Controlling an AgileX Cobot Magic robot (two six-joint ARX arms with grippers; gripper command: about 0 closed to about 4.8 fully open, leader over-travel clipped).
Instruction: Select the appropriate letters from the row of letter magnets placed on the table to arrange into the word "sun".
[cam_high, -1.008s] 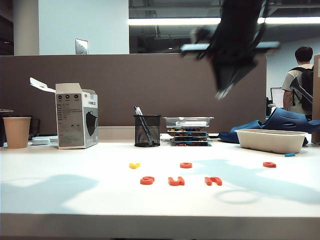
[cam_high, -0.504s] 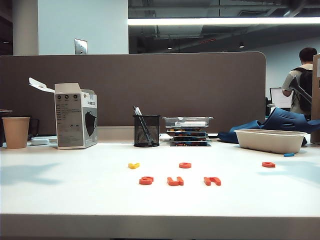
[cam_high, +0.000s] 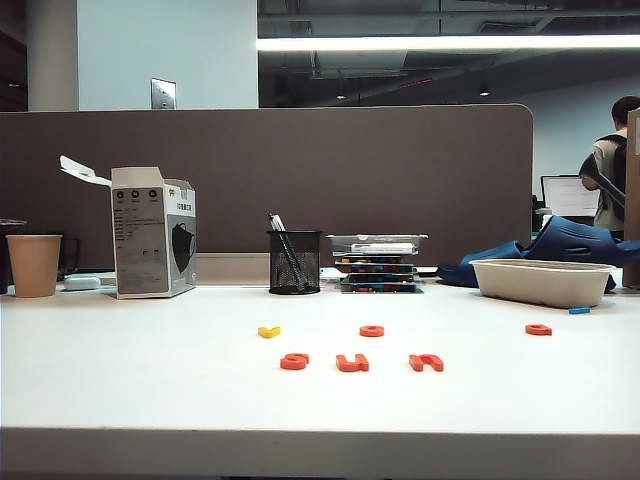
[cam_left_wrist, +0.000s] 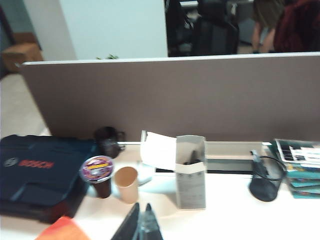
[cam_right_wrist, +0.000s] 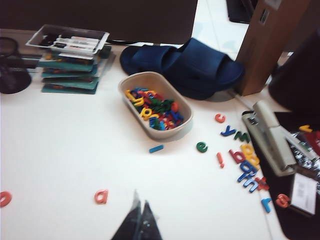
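On the white table (cam_high: 150, 390) the orange-red s (cam_high: 294, 361), u (cam_high: 352, 363) and n (cam_high: 426, 362) lie side by side in a front line. Behind them lie a yellow letter (cam_high: 268, 331), a round orange-red letter (cam_high: 371, 330) and another orange-red one (cam_high: 538, 329) far right. Neither arm shows in the exterior view. My left gripper (cam_left_wrist: 142, 206) is shut and empty, high over the table's left end. My right gripper (cam_right_wrist: 140, 199) is shut and empty above the right end, near an orange-red a (cam_right_wrist: 101, 196).
A paper cup (cam_high: 34, 264), an open grey box (cam_high: 152, 232), a mesh pen cup (cam_high: 294, 261), stacked trays (cam_high: 377, 262) and a beige tub (cam_high: 542, 281) of coloured letters stand along the back. A blue case (cam_left_wrist: 40, 170) lies far left; loose letters (cam_right_wrist: 245, 162) and a stapler (cam_right_wrist: 270, 137) lie far right.
A dark, blurred arm that hung at the upper right of the exterior view a second ago has left the picture. Its shadows have gone from the table. The letters have not moved.
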